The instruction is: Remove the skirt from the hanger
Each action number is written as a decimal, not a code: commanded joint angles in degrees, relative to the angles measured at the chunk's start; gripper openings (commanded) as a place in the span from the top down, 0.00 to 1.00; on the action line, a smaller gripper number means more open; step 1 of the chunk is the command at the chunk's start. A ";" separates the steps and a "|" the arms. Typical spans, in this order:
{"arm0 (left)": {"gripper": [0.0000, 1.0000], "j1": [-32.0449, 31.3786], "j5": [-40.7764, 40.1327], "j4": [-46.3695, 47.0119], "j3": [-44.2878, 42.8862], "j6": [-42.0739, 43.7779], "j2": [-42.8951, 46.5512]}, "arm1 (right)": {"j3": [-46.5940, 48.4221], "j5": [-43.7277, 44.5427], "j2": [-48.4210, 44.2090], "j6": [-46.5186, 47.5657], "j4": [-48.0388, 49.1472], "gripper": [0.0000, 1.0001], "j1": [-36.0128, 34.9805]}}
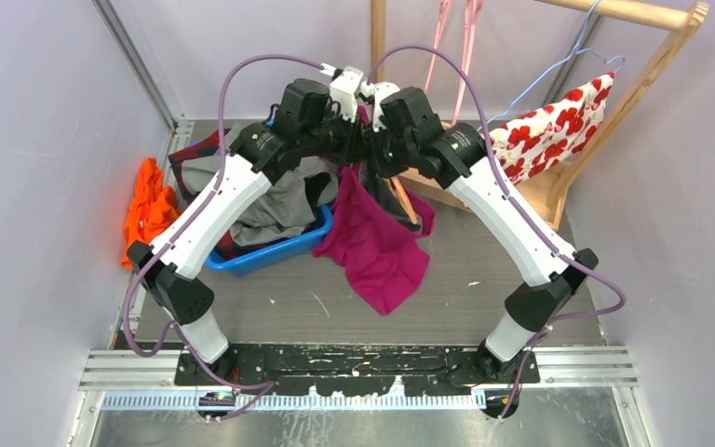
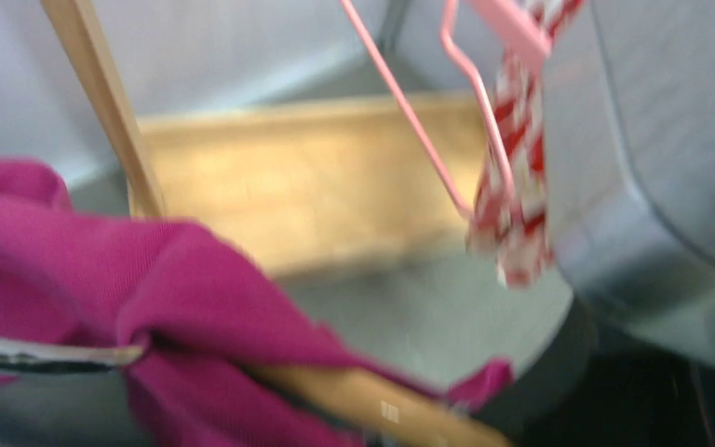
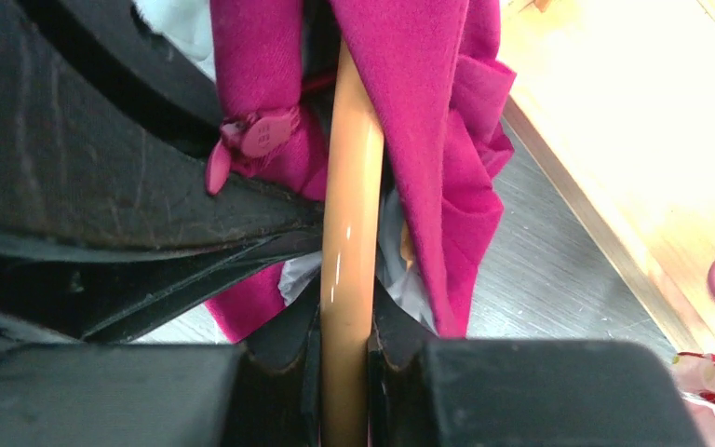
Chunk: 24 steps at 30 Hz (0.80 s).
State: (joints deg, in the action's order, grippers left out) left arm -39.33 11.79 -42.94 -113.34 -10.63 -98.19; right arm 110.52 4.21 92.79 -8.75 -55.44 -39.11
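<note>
The magenta skirt (image 1: 377,247) hangs from a tan wooden hanger (image 3: 349,186) held up between the two arms, its hem trailing on the table. My right gripper (image 3: 344,349) is shut on the hanger's bar, one finger on each side. My left gripper (image 1: 352,116) meets it from the left, shut, with the skirt's top edge (image 2: 195,279) bunched at its jaws over the bar (image 2: 372,396). Its black fingers (image 3: 149,186) press in beside the bar, just under a magenta clip (image 3: 261,138). The left jaws themselves are hidden in the left wrist view.
A blue bin (image 1: 275,251) full of clothes sits left of the skirt, with orange cloth (image 1: 149,205) by the left wall. Behind stands a wooden rack (image 1: 652,56) with pink hangers (image 1: 456,47) and a red-and-white garment (image 1: 554,126).
</note>
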 commanded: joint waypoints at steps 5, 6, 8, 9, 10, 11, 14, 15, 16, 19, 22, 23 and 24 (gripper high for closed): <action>1.00 -2.77 -0.54 2.08 2.87 5.58 4.90 | 10.84 0.27 1.29 1.44 6.88 0.99 0.13; 1.00 -2.26 -1.45 1.31 1.62 6.37 3.98 | 10.14 0.45 -0.17 1.92 5.77 0.99 0.15; 1.00 -0.38 -1.94 -1.14 -2.87 7.57 1.94 | 8.12 0.75 -3.18 2.54 4.04 0.99 0.13; 1.00 1.09 -2.17 -2.34 -5.78 7.69 0.65 | 7.45 0.69 -4.57 2.93 2.85 0.99 0.14; 1.00 2.34 -2.21 -3.27 -8.52 8.25 -0.47 | 6.90 0.84 -5.70 3.19 1.59 0.99 0.12; 1.00 3.79 -2.68 -3.95 -11.60 8.96 -1.67 | 6.32 0.85 -6.96 3.14 0.25 0.99 0.13; 1.00 8.02 -6.20 -5.80 -18.56 11.40 -4.35 | 5.76 0.30 -10.20 2.48 -4.77 0.99 0.09; 1.00 9.83 -6.51 -5.47 -19.89 11.58 -5.18 | 4.95 -0.22 -11.76 2.15 -5.27 0.99 0.09; 1.00 12.25 -6.30 -4.78 -21.05 11.23 -6.06 | 3.97 -1.13 -14.37 1.74 -5.95 0.99 0.09; 1.00 19.91 -5.26 -1.94 -25.24 9.49 -10.15 | 2.48 -2.79 -18.93 0.55 -9.31 0.99 0.11; 1.00 22.33 -5.49 -1.49 -29.49 8.84 -14.30 | 3.19 -3.86 -21.66 -0.36 -14.01 0.99 0.14; 1.00 22.39 -5.99 -1.13 -29.60 9.18 -14.66 | 3.21 -3.68 -22.59 -0.62 -14.73 0.99 0.10; 1.00 22.44 -6.34 -1.08 -29.71 9.48 -14.70 | 2.86 -2.69 -23.77 -1.00 -15.01 0.99 0.11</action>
State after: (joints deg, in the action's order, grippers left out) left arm -18.09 7.44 -48.31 -139.72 -1.50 -112.03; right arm 112.36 0.43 72.90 -7.97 -68.66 -39.24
